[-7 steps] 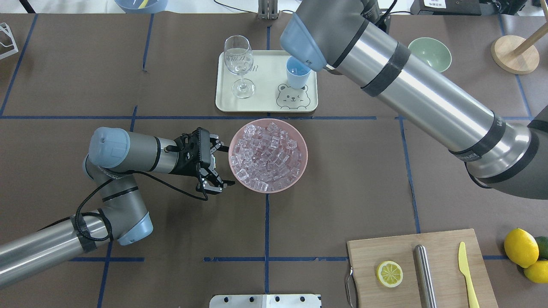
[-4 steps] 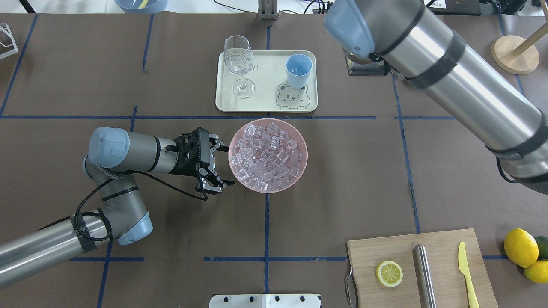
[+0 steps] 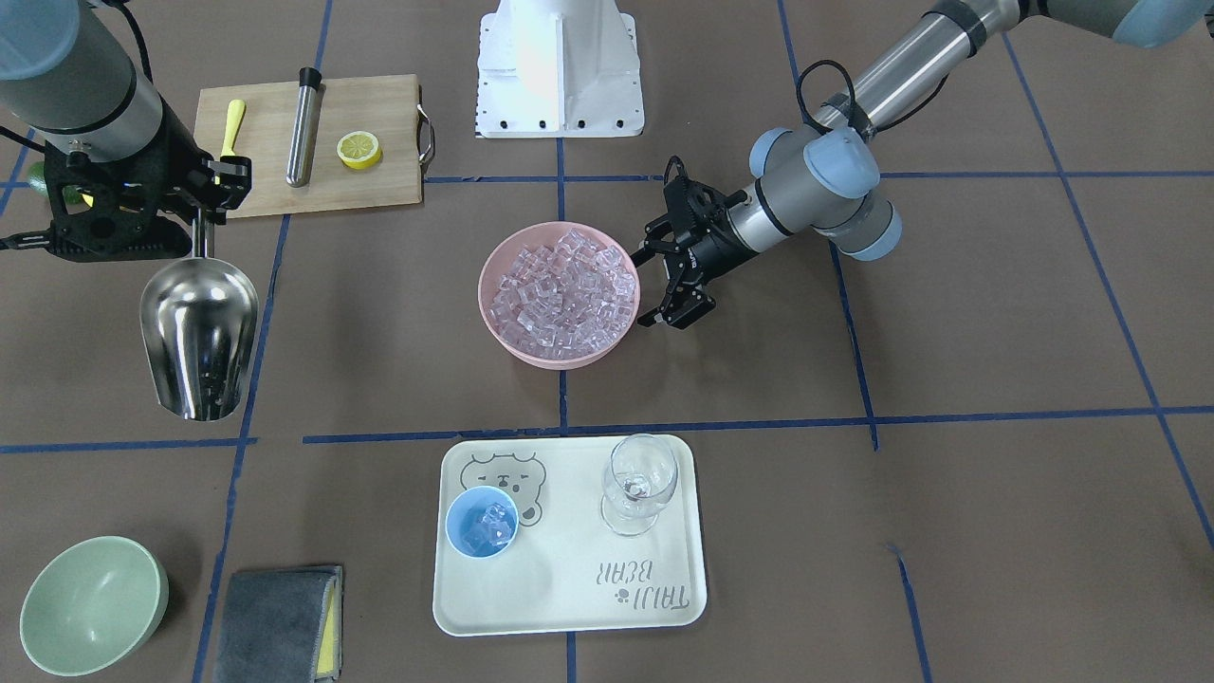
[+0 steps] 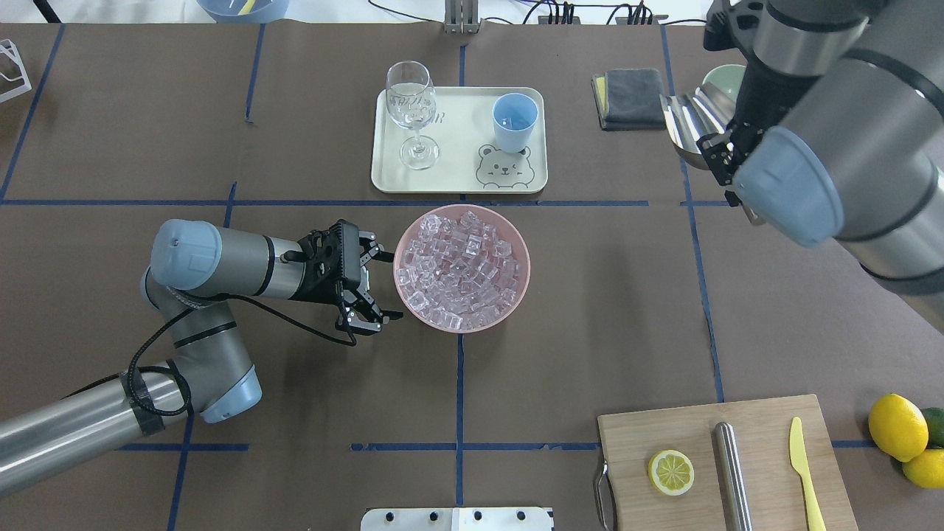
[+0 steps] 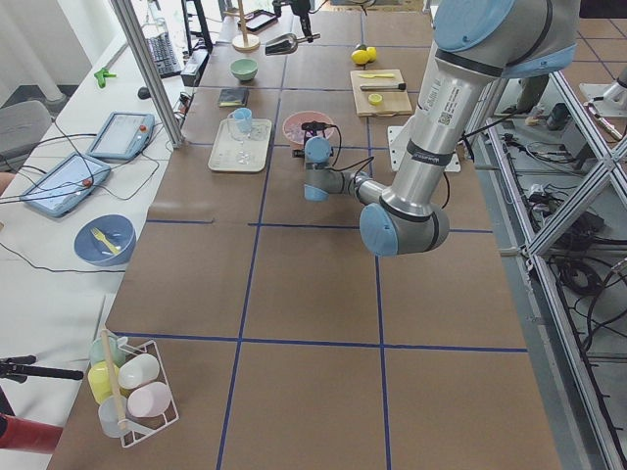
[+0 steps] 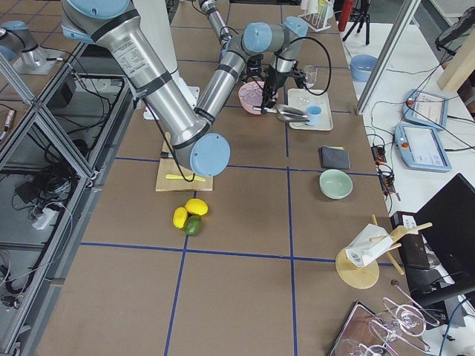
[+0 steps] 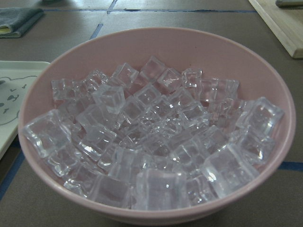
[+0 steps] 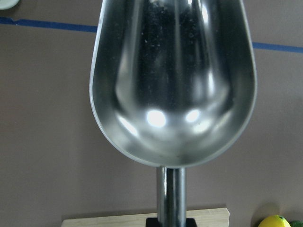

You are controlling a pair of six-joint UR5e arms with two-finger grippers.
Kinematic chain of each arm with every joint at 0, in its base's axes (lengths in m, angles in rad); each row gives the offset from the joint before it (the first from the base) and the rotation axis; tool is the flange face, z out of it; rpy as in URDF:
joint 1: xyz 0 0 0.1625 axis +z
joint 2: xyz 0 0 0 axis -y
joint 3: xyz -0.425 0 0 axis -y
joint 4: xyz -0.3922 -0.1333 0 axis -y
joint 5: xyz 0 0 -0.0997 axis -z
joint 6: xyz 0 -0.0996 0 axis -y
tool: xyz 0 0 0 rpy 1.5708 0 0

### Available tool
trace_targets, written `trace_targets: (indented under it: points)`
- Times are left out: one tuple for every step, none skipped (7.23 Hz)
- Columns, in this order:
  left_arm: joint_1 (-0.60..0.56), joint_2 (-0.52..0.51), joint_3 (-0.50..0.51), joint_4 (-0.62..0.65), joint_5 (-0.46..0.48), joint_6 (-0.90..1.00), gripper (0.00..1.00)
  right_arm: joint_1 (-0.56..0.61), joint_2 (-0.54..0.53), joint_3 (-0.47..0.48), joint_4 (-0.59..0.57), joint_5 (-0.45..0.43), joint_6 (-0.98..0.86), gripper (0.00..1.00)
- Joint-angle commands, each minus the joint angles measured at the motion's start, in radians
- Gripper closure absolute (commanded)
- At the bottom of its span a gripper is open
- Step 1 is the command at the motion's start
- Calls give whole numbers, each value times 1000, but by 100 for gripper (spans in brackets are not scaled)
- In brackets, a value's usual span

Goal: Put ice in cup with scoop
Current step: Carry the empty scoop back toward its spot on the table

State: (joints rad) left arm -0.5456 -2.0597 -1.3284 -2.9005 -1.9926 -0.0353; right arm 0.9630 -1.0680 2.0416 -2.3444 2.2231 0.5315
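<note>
The steel scoop (image 3: pixel 199 332) hangs empty over the table, clear of the tray; the right wrist view shows its bare trough (image 8: pixel 173 80). My right gripper (image 3: pixel 197 226) is shut on its handle. The light-blue cup (image 3: pixel 482 522) stands on the cream tray (image 3: pixel 569 607) with a few cubes of ice (image 3: pixel 494 518) inside. More ice (image 4: pixel 461 265) fills the pink bowl (image 4: pixel 397 269) at mid-table. My left gripper (image 4: pixel 387 286) sits open just beside the bowl's rim, holding nothing. Its wrist camera looks into the bowl (image 7: pixel 189 47).
A stemmed glass (image 3: pixel 642 479) shares the tray. A green bowl (image 3: pixel 90 602) and a folded grey cloth (image 3: pixel 275 621) lie beyond the scoop. A cutting board (image 4: pixel 767 420) carries a lemon half, a steel cylinder and a yellow knife; whole lemons (image 4: pixel 896 426) lie beside it.
My right arm has swung away from above the cup toward the table's right, carrying the scoop. The left arm and gripper have stayed put.
</note>
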Motion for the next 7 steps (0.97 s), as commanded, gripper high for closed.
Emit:
trace_targets:
  points:
    - [0, 1, 0, -2, 0, 1, 0, -36, -259, 66, 274, 6, 100, 100]
    - [0, 1, 0, -2, 0, 2, 0, -67, -358, 65, 433, 4, 181, 100]
    - [0, 1, 0, -2, 0, 2, 0, -98, -433, 60, 583, 4, 259, 100]
    - [1, 1, 0, -2, 0, 2, 0, -157, -481, 57, 696, -2, 372, 100]
    - [0, 1, 0, -2, 0, 2, 0, -203, -530, 51, 793, -22, 440, 100]
    - [0, 1, 0, -2, 0, 2, 0, -242, -579, 36, 879, -26, 485, 100]
    - [1, 3, 0, -2, 0, 3, 0, -272, -581, 3, 946, -55, 545, 100]
